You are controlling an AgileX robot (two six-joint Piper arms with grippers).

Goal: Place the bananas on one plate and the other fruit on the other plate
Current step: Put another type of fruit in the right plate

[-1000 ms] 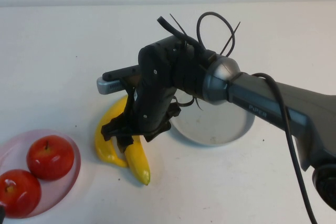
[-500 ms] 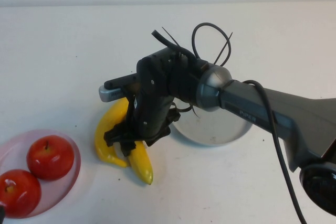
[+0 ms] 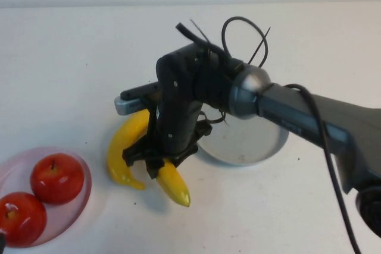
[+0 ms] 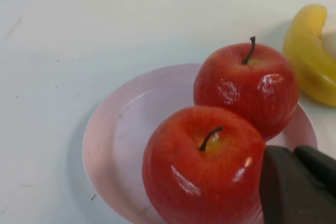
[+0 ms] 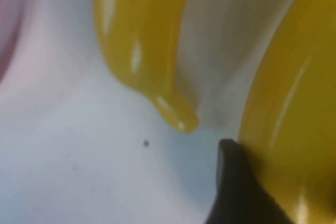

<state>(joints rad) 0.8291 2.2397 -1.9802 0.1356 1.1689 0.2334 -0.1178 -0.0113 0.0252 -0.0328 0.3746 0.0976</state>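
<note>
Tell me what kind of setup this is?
Likely a lab test bench, not a kitchen: plain white table, glossy fake-looking fruit, no household clutter. Right gripper is at a banana beside the grey plate; left gripper, shut, sits by the apples.

The right gripper (image 3: 156, 162) crowded both bananas (image 3: 122, 153) beside the grey-blue plate (image 3: 262, 147). The tabletop (image 3: 71, 57) lay open towards the far edge. Apples (image 3: 56, 178) filled the pink plate (image 3: 83, 197) (near-left corner), beside the left gripper (image 4: 296, 184).
</note>
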